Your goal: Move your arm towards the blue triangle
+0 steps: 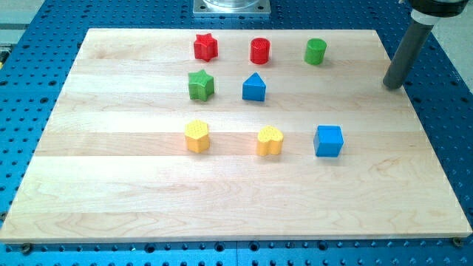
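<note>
The blue triangle [253, 87] lies on the wooden board [111, 185], in the upper middle, just right of the green star [200, 85]. My tip [392, 85] is at the board's right edge, far to the right of the blue triangle and at about its height. The rod rises from the tip toward the view's top right corner. The tip touches no block. The nearest block to it is the green cylinder [315, 51], up and to its left.
A red star [205, 46] and a red cylinder [259, 51] stand in the top row. A yellow hexagon [196, 136], a yellow heart [270, 140] and a blue cube [328, 140] form the lower row. A metal base [231, 7] sits at the top.
</note>
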